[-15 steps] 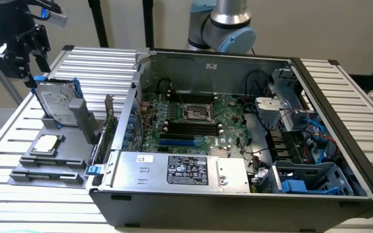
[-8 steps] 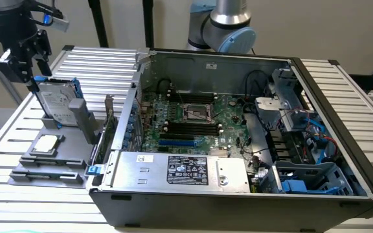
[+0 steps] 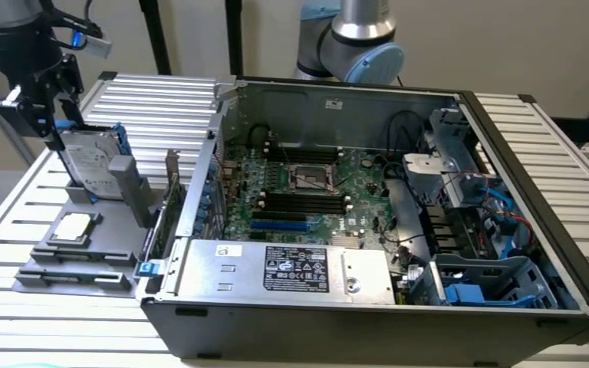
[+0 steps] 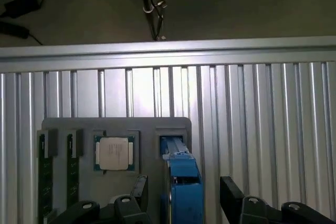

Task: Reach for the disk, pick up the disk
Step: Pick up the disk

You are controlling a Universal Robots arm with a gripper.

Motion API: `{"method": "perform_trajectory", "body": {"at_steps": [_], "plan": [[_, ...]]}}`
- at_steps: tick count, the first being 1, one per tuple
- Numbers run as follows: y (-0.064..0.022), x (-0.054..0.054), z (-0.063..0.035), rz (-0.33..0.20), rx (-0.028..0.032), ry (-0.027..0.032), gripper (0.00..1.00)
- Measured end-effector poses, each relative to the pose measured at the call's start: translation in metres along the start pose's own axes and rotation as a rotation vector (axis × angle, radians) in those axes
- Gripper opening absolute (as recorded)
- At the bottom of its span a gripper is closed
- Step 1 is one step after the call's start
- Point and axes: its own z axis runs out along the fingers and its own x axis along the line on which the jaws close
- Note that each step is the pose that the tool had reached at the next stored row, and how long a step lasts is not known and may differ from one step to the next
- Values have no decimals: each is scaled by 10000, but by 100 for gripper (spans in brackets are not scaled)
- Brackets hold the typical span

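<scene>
Your tool (image 4: 184,187) is open, with its two fingers (image 4: 231,193) apart, one on each side of the disk (image 4: 185,205). The disk stands on its edge right under the tool, in a slot of the grey holder (image 4: 121,125) on the worktop (image 4: 262,103). A small square chip (image 4: 114,153) lies flat just beside the disk.

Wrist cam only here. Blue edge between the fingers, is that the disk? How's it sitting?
Observer: Yes. The disk stands upright on edge in the grey tray, with its white label facing out.
Operator: Gripper height?
Observer: The gripper is up at the disk's top end, well above the tray.
Operator: Anything close by?
Observer: A computer case with its side open sits right beside the tray, on the exterior view's right.
</scene>
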Motion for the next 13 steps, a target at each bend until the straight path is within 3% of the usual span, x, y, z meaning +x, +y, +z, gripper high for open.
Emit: {"method": "perform_trajectory", "body": {"at_steps": [13], "plan": [[10,1,111,-67,18,3,65]]}}
